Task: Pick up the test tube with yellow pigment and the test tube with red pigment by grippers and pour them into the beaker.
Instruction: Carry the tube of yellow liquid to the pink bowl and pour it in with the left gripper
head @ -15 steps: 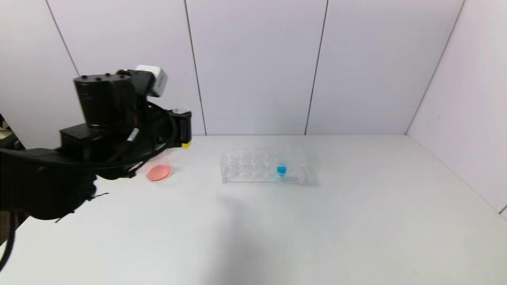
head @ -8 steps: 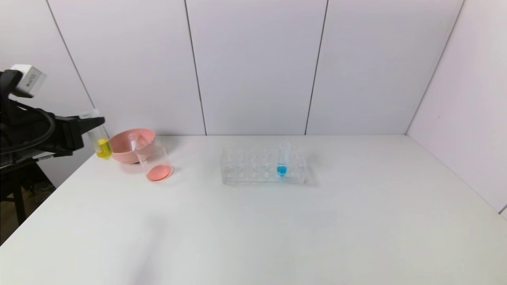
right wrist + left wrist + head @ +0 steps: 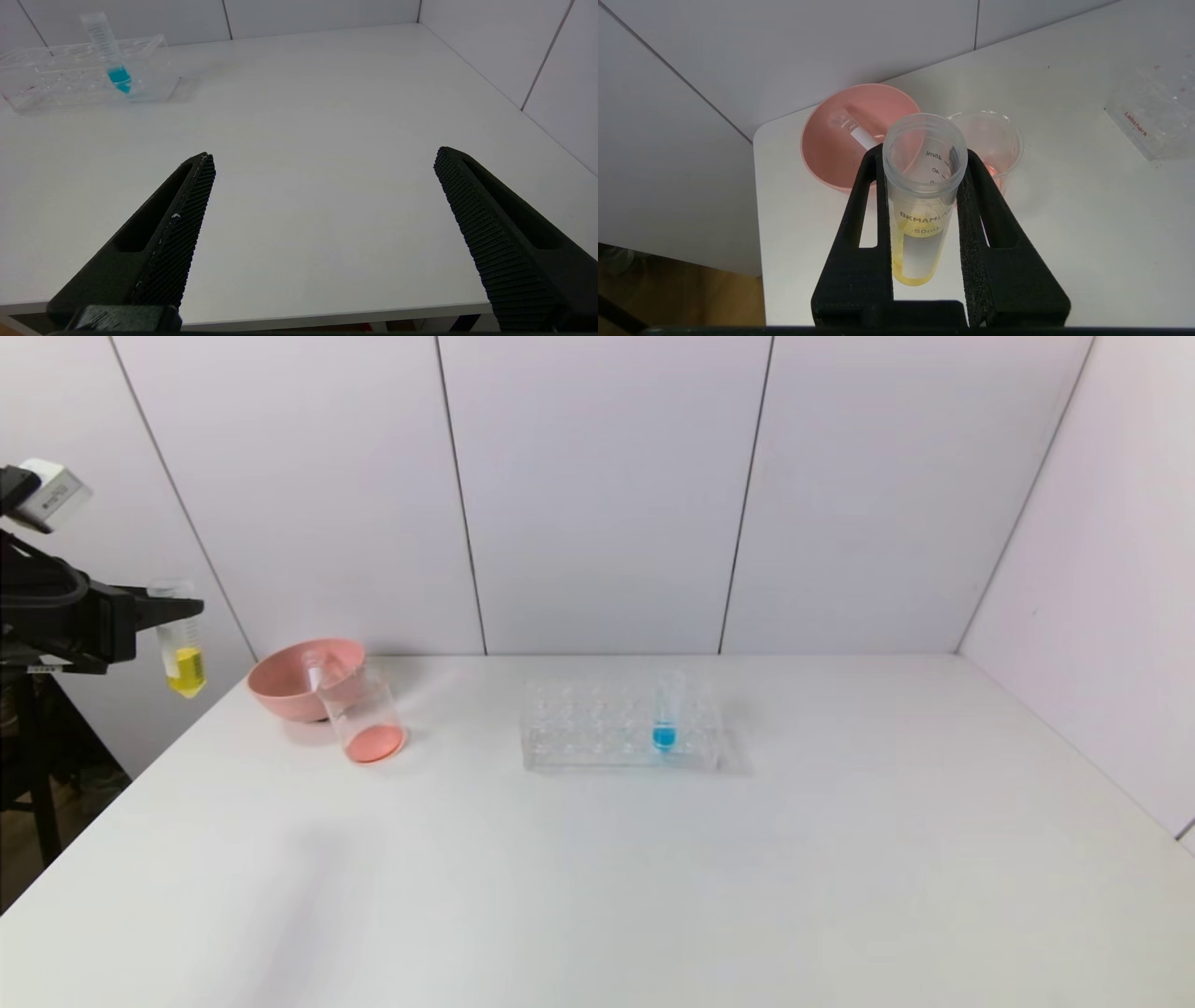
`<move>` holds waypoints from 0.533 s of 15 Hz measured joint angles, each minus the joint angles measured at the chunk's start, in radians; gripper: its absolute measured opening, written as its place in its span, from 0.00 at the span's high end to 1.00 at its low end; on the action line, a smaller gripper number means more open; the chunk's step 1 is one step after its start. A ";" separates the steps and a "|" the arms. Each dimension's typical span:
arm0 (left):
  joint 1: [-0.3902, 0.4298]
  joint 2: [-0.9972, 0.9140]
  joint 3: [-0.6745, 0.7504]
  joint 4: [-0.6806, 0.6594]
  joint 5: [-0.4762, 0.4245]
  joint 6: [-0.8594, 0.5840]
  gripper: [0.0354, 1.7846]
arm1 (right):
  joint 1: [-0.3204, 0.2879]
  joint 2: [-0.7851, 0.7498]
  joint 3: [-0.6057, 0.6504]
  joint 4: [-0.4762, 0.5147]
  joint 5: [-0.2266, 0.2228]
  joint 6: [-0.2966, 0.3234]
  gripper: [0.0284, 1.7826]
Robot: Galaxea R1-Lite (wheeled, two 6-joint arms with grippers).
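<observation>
My left gripper (image 3: 177,609) is shut on the test tube with yellow pigment (image 3: 183,653) and holds it upright in the air, beyond the table's left edge and left of the pink bowl. The left wrist view shows the gripper (image 3: 924,154) clamping this tube (image 3: 920,224) on both sides, with yellow liquid at the tip. The beaker (image 3: 361,714) stands against the bowl with red-orange liquid at its bottom; it also shows in the left wrist view (image 3: 994,140). No red-tipped tube shows. My right gripper (image 3: 324,156) is open and empty above the table's near edge.
The pink bowl (image 3: 280,691) at the back left holds a clear empty tube (image 3: 854,133) lying inside. A clear tube rack (image 3: 597,733) stands mid-table with a blue-tipped tube (image 3: 665,714) upright in it; both show in the right wrist view, rack (image 3: 56,79).
My left arm has swung from in front of the bowl and beaker out to the far left, carrying the yellow tube. The bowl and beaker are now uncovered.
</observation>
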 joint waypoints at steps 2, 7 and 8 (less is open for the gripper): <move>-0.013 0.060 -0.136 0.195 0.011 0.114 0.78 | 0.000 0.000 0.000 0.000 0.000 0.000 0.04; -0.120 0.187 -0.348 0.512 0.189 0.329 0.78 | 0.000 0.000 0.000 0.000 0.000 0.000 0.04; -0.143 0.206 -0.382 0.553 0.234 0.343 0.78 | 0.000 0.000 0.000 0.000 0.000 0.000 0.04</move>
